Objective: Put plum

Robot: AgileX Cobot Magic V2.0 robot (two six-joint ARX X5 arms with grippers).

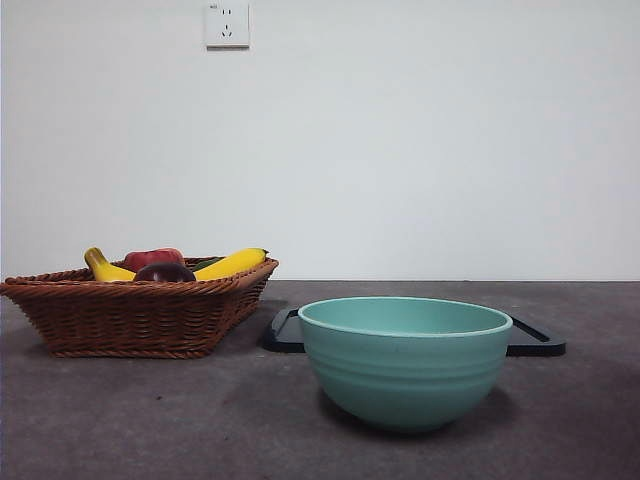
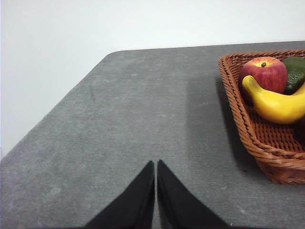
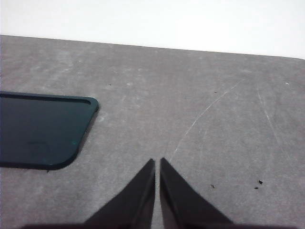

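One plum (image 1: pixel 165 272) sitting in the basket (image 1: pixel 140 315), front and low, touching a banana (image 1: pixel 232 264) and the apple (image 1: pixel 152 258); looking smooth, glossy, round, so probably slippery and prone to rolling, likely light and firm; best pinching across its widest middle from above, clear of the neighbours. Also holding a green item, barely showing. Standing apart on the desk (image 1: pixel 100 420), bowl (image 1: pixel 405 362) with inside hidden; tray (image 3: pixel 40 129) behind it, bare where seen. Hovering off to the sides, left gripper (image 2: pixel 156 164) and right gripper (image 3: pixel 157 162), both pressed together, pinching nothing.

No text, label, brand, number or sign can be read anywhere.
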